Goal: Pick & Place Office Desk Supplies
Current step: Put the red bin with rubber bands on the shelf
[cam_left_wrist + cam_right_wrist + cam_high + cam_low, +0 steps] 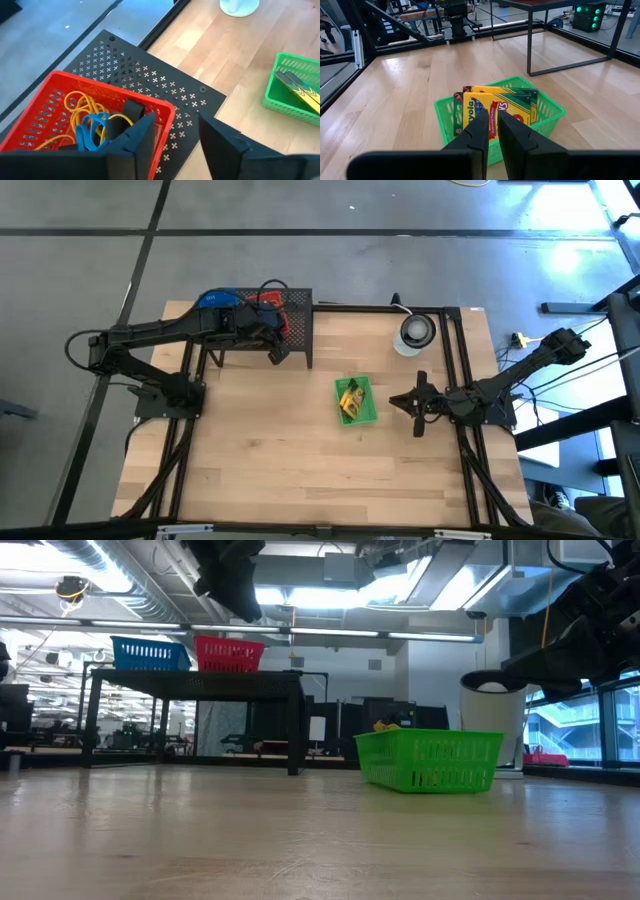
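A: What's sitting on the wooden table?
B: A black rack carrying a red basket and a blue basket, plus a green basket.
A: Where's the left gripper?
B: Hovering over the red basket's rim, fingers parted, gripping nothing. A yellow cord and blue-handled scissors are lying inside.
A: The right gripper?
B: Waiting beside the green basket holding crayon boxes, fingers nearly together, empty.

Grey tiled floor around the wooden table, bright ceiling strip lights, windows at the side.
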`<act>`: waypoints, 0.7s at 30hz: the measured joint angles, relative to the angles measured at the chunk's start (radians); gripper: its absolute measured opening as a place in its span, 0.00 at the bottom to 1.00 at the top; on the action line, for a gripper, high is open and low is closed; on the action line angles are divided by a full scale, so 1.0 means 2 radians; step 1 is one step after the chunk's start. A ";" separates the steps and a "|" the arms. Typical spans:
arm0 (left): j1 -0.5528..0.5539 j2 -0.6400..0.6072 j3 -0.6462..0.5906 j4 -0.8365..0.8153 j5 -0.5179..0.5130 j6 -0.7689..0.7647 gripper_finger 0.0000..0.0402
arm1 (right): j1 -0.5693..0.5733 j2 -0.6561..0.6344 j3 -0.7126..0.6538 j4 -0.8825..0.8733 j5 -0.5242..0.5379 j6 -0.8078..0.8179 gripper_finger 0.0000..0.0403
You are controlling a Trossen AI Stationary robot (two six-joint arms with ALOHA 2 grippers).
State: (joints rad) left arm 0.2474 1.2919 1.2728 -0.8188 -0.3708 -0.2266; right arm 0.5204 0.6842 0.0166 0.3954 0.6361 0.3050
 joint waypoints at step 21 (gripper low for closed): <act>-0.002 0.073 -0.001 0.006 0.025 0.151 0.46 | 0.000 0.000 0.000 0.000 0.000 0.000 0.10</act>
State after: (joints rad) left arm 0.2428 1.4382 1.2716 -0.8076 -0.3212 0.0761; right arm 0.5205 0.6842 0.0166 0.3955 0.6361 0.3051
